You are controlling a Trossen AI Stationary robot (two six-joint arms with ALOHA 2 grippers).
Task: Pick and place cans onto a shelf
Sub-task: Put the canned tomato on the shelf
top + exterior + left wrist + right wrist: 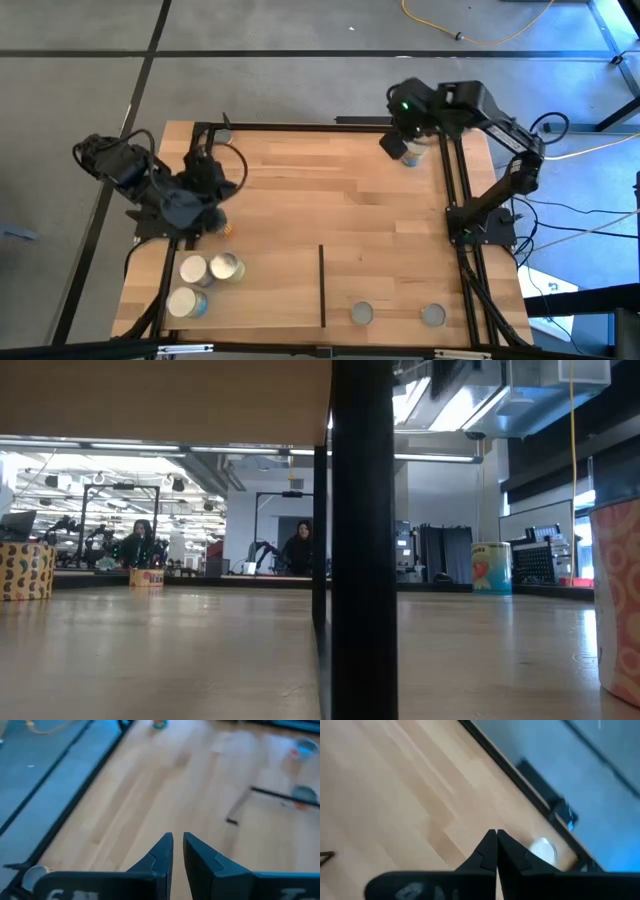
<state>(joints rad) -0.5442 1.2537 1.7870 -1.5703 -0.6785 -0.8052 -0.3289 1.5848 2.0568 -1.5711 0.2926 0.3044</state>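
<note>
Grey-topped cans: you have two (361, 314) (432, 316) standing apart at the bottom right of the high view. They are on the table top, right of the black strip (322, 285). They look like they are still waiting to be picked up.

Cluster of cans: three more (193, 268) (226, 267) (186, 302) stand bunched at the lower left, left of the strip. They look like the ones already placed on the shelf.

Left gripper: your left gripper (205, 215) hovers just above that cluster in the frame. Its fingers (165, 845) are a narrow slit apart and hold nothing. It is not lined up for the next pick. Something small and yellowish lies just beside it, but you cannot tell what.

Middle of the table: the bare planks (330, 190) across the centre give you the widest lane for carrying.

Right gripper: your right gripper (398, 140) sits at the upper right corner with its fingers pressed together, empty. It is over or just beside a lone can (411, 152).

Edges: that lone can is close to the black frame rail (445, 170), so there is little room to close on it from that side. Treat the strip as a wall when you cross to the shelf. The bunched three leave hardly any room for a finger between them.
</note>
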